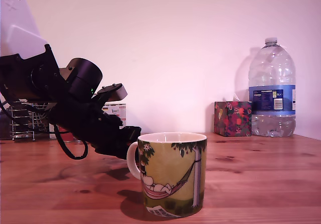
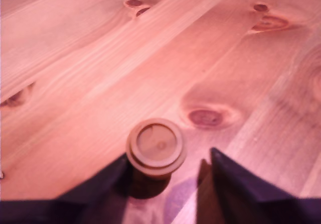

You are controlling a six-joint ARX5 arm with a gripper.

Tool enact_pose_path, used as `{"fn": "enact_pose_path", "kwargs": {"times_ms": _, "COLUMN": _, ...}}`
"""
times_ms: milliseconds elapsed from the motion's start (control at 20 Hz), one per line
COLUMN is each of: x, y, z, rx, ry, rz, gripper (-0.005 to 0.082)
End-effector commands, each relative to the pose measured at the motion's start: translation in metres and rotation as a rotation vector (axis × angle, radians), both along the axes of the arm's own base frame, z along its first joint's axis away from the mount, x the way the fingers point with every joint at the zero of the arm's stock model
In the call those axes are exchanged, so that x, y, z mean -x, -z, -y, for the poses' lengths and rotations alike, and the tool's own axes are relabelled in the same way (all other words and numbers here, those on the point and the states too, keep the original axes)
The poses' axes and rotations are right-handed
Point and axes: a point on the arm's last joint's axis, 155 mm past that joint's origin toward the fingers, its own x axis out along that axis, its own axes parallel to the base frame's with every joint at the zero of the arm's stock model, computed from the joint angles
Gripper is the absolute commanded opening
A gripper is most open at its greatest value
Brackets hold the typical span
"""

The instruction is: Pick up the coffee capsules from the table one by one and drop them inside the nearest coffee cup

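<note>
Below, jaws stood parted, gripping nothing. Gripper (image 2: 168, 171) hung low over the table (image 2: 100, 63), knotted reddish wood with long grain. Between the dark tapered fingers (image 2: 108, 184), nearer one, stood a coffee capsule (image 2: 156, 146): upright, long axis vertical, flat round flanged face upward. Nearer the outside camera, a glossy printed coffee cup (image 1: 173, 176), well clear of jaws.
</note>
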Motion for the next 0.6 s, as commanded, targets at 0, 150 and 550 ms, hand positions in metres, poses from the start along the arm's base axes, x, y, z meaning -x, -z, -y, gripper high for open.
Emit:
{"fn": "enact_pose_path", "kwargs": {"times_ms": 0, "x": 0.0037, "y": 0.0129, "z": -0.0009, "rx": -0.009, "ry": -0.001, "rz": -0.025, "gripper": 0.0259}}
{"fn": "enact_pose_path", "kwargs": {"times_ms": 150, "x": 0.0036, "y": 0.0129, "z": -0.0012, "rx": -0.009, "ry": 0.000, "rz": -0.025, "gripper": 0.0175}}
{"fn": "enact_pose_path", "kwargs": {"times_ms": 550, "x": 0.0050, "y": 0.0046, "z": 0.0056, "rx": 0.025, "ry": 0.035, "rz": -0.007, "gripper": 0.0104}}
